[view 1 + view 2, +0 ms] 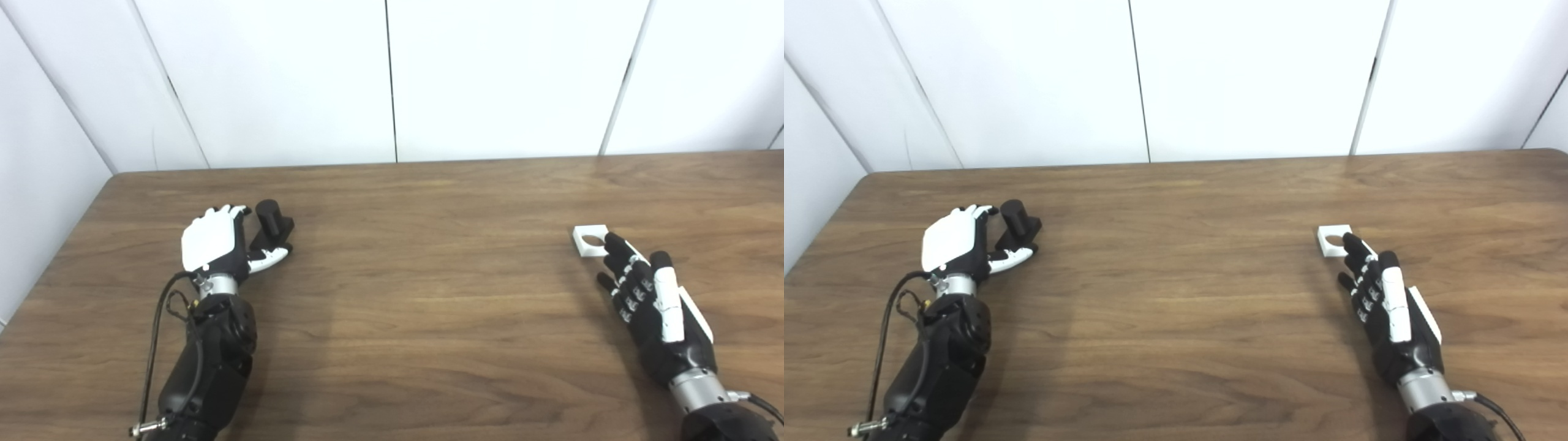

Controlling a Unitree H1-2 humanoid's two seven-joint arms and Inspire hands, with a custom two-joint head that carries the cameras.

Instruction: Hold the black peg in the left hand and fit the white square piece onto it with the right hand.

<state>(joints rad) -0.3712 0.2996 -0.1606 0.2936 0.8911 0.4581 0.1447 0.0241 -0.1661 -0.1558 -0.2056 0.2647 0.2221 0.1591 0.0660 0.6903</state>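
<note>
Right now we are looking down at a brown wooden table (pixel 404 294) from head height, with a plain white panelled wall (pixel 392 79) behind it. Both our arms reach in from the bottom edge.

On the left, our left hand (pixel 217 242) is open beside the black peg (pixel 271 225), which stands upright on its dark base on the table. The fingers reach out beside it and the thumb lies in front, but they do not grip the peg — so we would call this hand open and not yet holding. Its placement makes sense: the peg has to be gripped and steadied before anything can go over it.

On the far right, the white square piece (pixel 590 239) lies flat on the table with its round hole facing up. Our right hand (pixel 649 300) is stretched toward it, fingers long and spread, holding nothing; one fingertip (pixel 612 242) overlaps the piece's edge in our view but hovers above it.

Peg and piece lie well apart, with only bare wood between them. Nothing blocks the path. The likeliest difficulty, we judge, is picking up a thin flat piece from a flat surface. A black cable (pixel 156 331) loops beside the left forearm, clear of the work.
</note>
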